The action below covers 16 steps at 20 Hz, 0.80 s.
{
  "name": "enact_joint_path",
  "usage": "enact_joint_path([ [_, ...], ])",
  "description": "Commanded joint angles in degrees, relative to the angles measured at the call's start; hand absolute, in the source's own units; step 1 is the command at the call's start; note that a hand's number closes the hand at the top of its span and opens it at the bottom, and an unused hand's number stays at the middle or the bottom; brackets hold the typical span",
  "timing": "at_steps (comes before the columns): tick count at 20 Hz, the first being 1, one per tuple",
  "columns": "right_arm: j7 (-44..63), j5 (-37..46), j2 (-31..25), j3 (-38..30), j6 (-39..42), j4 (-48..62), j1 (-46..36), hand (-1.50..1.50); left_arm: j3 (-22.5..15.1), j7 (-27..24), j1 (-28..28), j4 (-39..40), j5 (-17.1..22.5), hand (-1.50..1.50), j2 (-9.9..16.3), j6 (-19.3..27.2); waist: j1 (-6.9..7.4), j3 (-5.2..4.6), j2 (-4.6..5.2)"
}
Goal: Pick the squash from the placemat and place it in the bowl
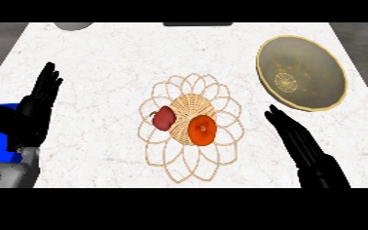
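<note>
Black fingers of the right hand [305, 143] lie straight and pressed together, holding nothing, their tips aimed up and to the left. Just beyond and to the left of those tips sits the woven placemat [188, 162], a wicker flower of open loops around a solid centre. On that centre rests the squash [203, 130], orange and rounded, apart from the fingertips with a gap of counter [108, 53] and loops between. Across a strip of wicker from the squash on its far-left side is a red pepper [164, 118] with a small stem.

Over at the left edge, the left hand [37, 105] rests with its fingers straight and upward, holding nothing, well away from everything.

Farthest off, beyond and slightly to the right of the right fingertips, lies the bowl [302, 73], olive-gold with a pale rim, nothing in it.

As I judge it, the main risk is the pepper: fingers closing from the right could push the squash into it, roll both along the mat, or close on the wrong one. The squash's round shape may let it slip out sideways as the fingers curl. The open loops could also catch a fingertip coming in low. On the carry, a short release could strike the bowl's near rim.
</note>
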Motion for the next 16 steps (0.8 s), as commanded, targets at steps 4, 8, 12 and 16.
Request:
enact_joint_path([
  [4, 19.3, -2.2, 5.5, -3.9, 19.3, -5.5, -17.3, -1.5, 0.0, 3.5, 0.1, -4.7, -1.7, 0.0, -0.4, -0.2, 1.72, 0.05, 0.46],
  [8, 25.0, -5.5, 8.7, -2.8, 27.8, -0.4, -25.2, -1.5, -0.5, 5.9, -1.5, -5.4, -2.6, 0.0, -1.1, 0.1, 1.64, 0.06, 0.46],
  [12, 29.2, -11.8, 9.8, -2.3, 35.9, 8.5, -31.5, -1.5, 1.2, 1.4, -1.8, -0.3, -1.2, 0.0, -0.2, -3.4, 2.22, -0.1, 0.71],
  [16, 31.2, -15.4, 12.2, -1.2, 39.2, 15.8, -34.8, -1.5, 0.5, 2.3, -4.9, 2.7, -2.3, 0.0, -2.3, -2.1, 1.46, -0.09, 0.85],
])
